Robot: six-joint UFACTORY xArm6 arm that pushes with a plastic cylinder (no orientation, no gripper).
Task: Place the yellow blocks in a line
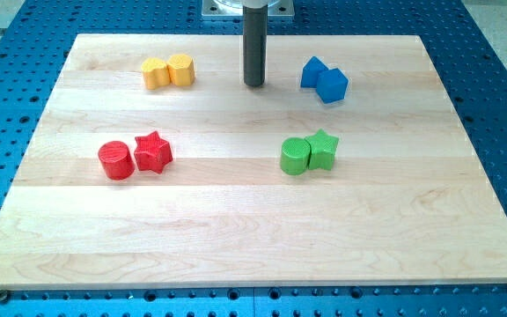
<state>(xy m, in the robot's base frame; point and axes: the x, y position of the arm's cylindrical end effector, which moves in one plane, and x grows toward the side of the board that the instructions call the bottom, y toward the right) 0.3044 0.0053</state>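
Observation:
Two yellow blocks sit touching side by side near the view's top left: a yellow block (155, 74) of rounded, lobed shape and a yellow hexagon-like block (181, 69) to its right. My tip (253, 84) rests on the wooden board (253, 238) near the view's top centre, about a block's width or more to the right of the yellow pair and left of the blue blocks. It touches no block.
Two blue blocks (324, 79) touch at the top right. A red cylinder (115, 160) and red star (153, 151) touch at the left. A green cylinder (295, 156) and green star (322, 148) touch right of centre. The board lies on a blue perforated table.

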